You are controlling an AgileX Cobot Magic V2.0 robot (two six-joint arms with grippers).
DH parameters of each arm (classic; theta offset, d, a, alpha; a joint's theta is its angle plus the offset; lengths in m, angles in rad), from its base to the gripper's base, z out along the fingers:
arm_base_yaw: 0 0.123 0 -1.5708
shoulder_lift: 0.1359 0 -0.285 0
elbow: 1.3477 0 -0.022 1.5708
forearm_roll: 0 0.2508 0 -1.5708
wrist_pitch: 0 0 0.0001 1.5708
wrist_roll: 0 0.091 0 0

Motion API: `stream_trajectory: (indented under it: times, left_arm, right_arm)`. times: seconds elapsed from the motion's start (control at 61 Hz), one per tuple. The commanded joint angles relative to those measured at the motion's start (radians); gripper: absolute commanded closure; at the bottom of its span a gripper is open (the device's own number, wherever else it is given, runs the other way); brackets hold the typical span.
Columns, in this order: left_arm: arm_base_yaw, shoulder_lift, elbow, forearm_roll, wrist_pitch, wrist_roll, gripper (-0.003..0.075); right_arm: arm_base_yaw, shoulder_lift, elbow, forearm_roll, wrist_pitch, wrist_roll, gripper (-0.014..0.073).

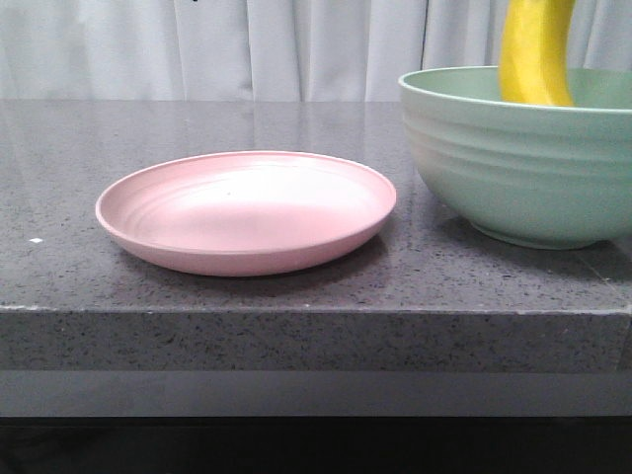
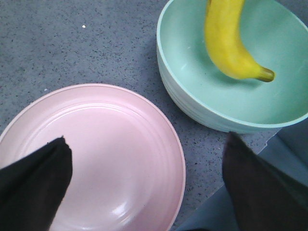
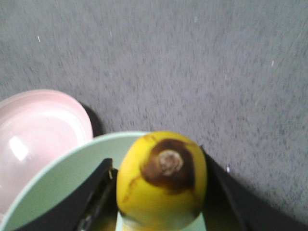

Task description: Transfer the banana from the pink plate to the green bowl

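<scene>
- The banana (image 1: 534, 51) hangs nearly upright over the green bowl (image 1: 513, 168), its lower part dipping below the rim in the front view and its upper part cut off by the frame's top edge.
- In the left wrist view, the banana (image 2: 231, 41) curves down inside the bowl (image 2: 192, 101), its dark stem tip hanging above the bowl's inner floor; whether it touches the floor cannot be told.
- The right gripper (image 3: 161, 192) pinches the banana (image 3: 161, 180): a dark finger presses against each side of the fruit, whose brown-blotched end faces the camera.
- The left gripper (image 2: 147, 185) is spread wide, holding nothing, with one dark finger over the pink plate (image 2: 110, 144) and the other beyond the plate's edge, near the bowl.
- The pink plate (image 1: 247, 212) sits bare on the dark speckled grey countertop (image 1: 197, 123), just beside the bowl on the robot's left, with a narrow strip of counter between them.
- Pale curtains (image 1: 247, 44) hang behind the counter.
</scene>
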Motion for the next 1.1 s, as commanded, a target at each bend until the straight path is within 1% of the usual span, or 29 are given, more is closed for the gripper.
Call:
stream_trajectory:
  times: [0.0,0.098,0.246,0.311,0.361,0.492,0.541,0.639,0.705,0.787,0.869,0.885,0.902,0.951,0.967,1.0,1.082]
  left_arm:
    - [-0.009,-0.027,-0.031,-0.007,-0.061,0.002,0.0101]
    - [-0.009,-0.027,-0.031,-0.007,-0.061,0.002,0.0101]
    - [-0.009,-0.027,-0.031,-0.005,-0.061,0.002,0.0101]
    - [-0.009,-0.027,-0.031,-0.005,-0.061,0.002,0.0101]
    - [-0.009,-0.027,-0.031,-0.005,-0.061,0.002,0.0101]
    - [-0.009,-0.027,-0.031,-0.001,-0.064,0.002,0.0101]
    - [-0.007,-0.027,-0.031,0.002,-0.066,0.002,0.0101]
    - [0.006,-0.027,-0.031,0.002,-0.082,0.000,0.0102]
    - [0.024,-0.027,-0.031,0.002,-0.094,-0.003,0.0105]
    - [0.061,-0.027,-0.031,0.002,-0.104,-0.003,0.0155]
    - [0.118,-0.027,-0.031,0.002,-0.104,-0.003,0.0257]
    - [0.135,-0.027,-0.031,0.002,-0.104,-0.003,0.0278]
    - [0.146,-0.027,-0.031,0.002,-0.104,-0.003,0.0311]
    - [0.187,-0.027,-0.031,0.002,-0.104,-0.003,0.0381]
    - [0.206,-0.027,-0.031,0.002,-0.104,-0.003,0.0417]
    - [0.230,-0.027,-0.031,0.004,-0.104,-0.003,0.0465]
    - [0.301,-0.027,-0.031,0.005,-0.104,-0.003,0.0609]
  right_arm:
    - [-0.001,-0.023,-0.035,0.021,-0.003,-0.009,0.0455]
    - [-0.001,-0.020,-0.035,0.022,-0.003,-0.009,0.0379]
    - [-0.001,-0.018,-0.035,0.022,-0.015,-0.008,0.0203]
    - [-0.001,-0.018,-0.035,0.022,-0.020,-0.008,0.0152]
    - [-0.001,-0.018,-0.035,0.022,-0.020,-0.008,0.0133]
    - [-0.001,-0.018,-0.039,0.021,-0.007,0.015,0.0134]
    - [-0.001,-0.018,-0.054,0.008,0.017,0.058,0.0141]
    - [-0.001,-0.018,-0.114,-0.050,0.085,0.190,0.0141]
    - [-0.001,-0.018,-0.174,-0.098,0.154,0.282,0.0174]
    - [-0.001,-0.018,-0.244,-0.145,0.231,0.378,0.0292]
    - [-0.001,-0.018,-0.303,-0.176,0.304,0.452,0.0456]
    - [-0.001,-0.018,-0.313,-0.181,0.320,0.463,0.0507]
    - [-0.001,-0.018,-0.319,-0.185,0.329,0.480,0.0540]
    - [-0.001,-0.019,-0.333,-0.196,0.356,0.512,0.0664]
    - [-0.001,-0.019,-0.334,-0.199,0.363,0.522,0.0667]
    - [-0.001,-0.022,-0.335,-0.209,0.376,0.539,0.0648]
    - [0.003,-0.027,-0.334,-0.267,0.400,0.584,0.0652]
